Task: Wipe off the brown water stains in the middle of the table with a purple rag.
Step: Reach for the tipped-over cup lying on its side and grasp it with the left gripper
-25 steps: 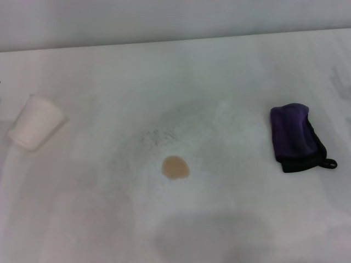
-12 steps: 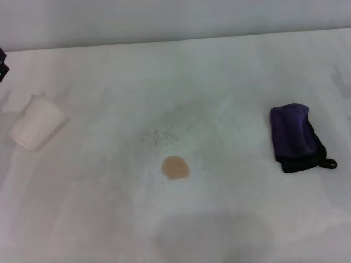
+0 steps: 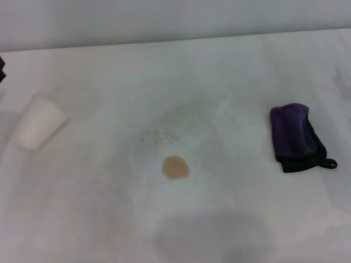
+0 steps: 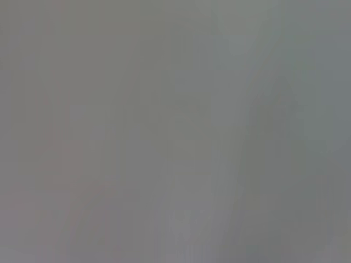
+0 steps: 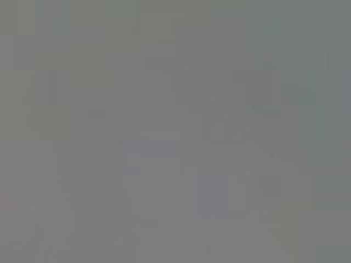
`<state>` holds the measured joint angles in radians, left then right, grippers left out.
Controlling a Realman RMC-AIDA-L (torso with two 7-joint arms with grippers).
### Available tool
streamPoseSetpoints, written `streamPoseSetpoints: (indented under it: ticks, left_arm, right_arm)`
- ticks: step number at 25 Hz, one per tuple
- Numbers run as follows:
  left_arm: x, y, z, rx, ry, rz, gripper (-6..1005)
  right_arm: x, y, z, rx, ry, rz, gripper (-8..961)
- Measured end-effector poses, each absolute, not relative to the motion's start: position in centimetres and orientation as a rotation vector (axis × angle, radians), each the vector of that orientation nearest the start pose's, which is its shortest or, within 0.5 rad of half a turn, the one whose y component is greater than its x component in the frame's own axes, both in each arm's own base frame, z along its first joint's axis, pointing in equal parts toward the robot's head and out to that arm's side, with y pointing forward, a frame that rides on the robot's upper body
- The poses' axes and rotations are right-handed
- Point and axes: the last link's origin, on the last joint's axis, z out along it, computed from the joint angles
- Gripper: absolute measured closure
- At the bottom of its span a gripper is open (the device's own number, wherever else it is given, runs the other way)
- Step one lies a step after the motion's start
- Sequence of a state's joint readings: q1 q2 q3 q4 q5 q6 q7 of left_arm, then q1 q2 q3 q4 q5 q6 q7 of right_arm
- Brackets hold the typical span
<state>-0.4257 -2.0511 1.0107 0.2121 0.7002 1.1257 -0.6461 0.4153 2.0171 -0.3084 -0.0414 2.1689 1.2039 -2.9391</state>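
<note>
The brown water stain (image 3: 175, 167) is a small roundish tan blot in the middle of the white table (image 3: 230, 71). Well to its right lies the folded purple rag (image 3: 295, 136), with black edging and a small black loop at its near right corner; nothing touches it. Only a dark sliver of my left gripper (image 3: 1, 74) shows at the far left edge of the head view, above and left of the cup. My right gripper is out of view. Both wrist views are a plain grey blank.
A white paper cup (image 3: 38, 129) lies on its side at the left of the table. Faint grey speckles (image 3: 159, 135) sit just behind the stain. The table's far edge (image 3: 175, 41) meets a pale wall.
A dark part of the left gripper has come into view at the left edge, then drawn back towards it. The stain, rag and cup lie where they were.
</note>
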Motion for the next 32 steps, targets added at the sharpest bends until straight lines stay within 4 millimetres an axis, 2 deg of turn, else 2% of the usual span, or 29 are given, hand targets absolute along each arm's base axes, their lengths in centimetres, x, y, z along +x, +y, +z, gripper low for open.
streamPoseSetpoints:
  ticks: [3, 7, 13, 16, 20, 26, 29, 32]
  left_arm:
    - [-34.0, 35.3, 3.0, -1.811, -0.722, -0.771, 123]
    - [-33.3, 35.8, 5.1, -1.892, -0.781, -0.748, 123]
    - [-30.6, 36.9, 8.2, -2.04, -0.871, -0.679, 124]
    - [-28.9, 36.8, 9.6, -2.129, -0.886, -0.646, 124]
    - [-27.6, 36.7, 11.4, -2.211, -0.936, -0.559, 124]
    - [-28.5, 36.4, 13.2, -2.252, -1.077, -0.209, 124]
    - [-28.7, 36.4, 13.9, -2.253, -1.106, -0.129, 124]
    - [-28.8, 36.2, 13.6, -2.295, -1.111, -0.043, 123]
  right_arm:
    - [39.1, 31.7, 5.9, -1.399, 0.531, 0.535, 95]
    - [38.8, 31.9, 5.6, -1.409, 0.534, 0.543, 95]
    - [38.6, 32.1, 5.7, -1.409, 0.525, 0.551, 95]
    - [38.2, 32.4, 5.6, -1.414, 0.515, 0.563, 95]
    - [37.9, 32.5, 5.6, -1.42, 0.505, 0.572, 96]
    - [37.8, 32.0, 5.5, -1.408, 0.518, 0.613, 96]
    - [37.9, 31.7, 5.3, -1.401, 0.53, 0.624, 96]
    - [37.7, 31.4, 5.4, -1.4, 0.516, 0.641, 96]
